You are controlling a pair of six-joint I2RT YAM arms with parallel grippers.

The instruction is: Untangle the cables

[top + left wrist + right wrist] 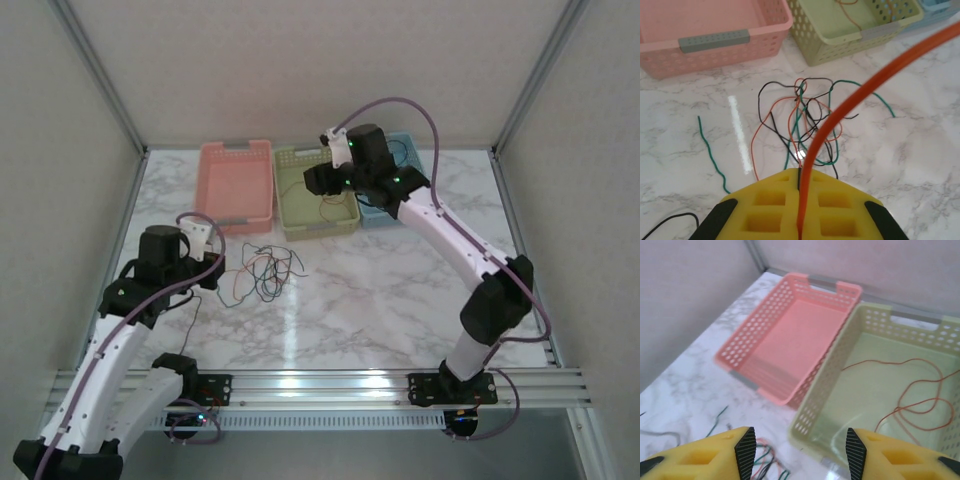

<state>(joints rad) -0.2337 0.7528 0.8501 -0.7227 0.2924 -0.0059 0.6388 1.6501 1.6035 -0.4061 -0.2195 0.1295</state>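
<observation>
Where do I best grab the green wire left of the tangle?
Likely mid-length on the green wire's left stretch, coming straight down with jaws across it. It lies flat and wavy on the table, clear of the tangle except at its lower end, so nothing else gets pinched.

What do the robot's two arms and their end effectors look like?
Both the left arm and the right arm have white links, black joints with green lights, and a purple cable looping alongside. The left end effector and right end effector have yellow fingers with square recesses and black edge strips.
</observation>
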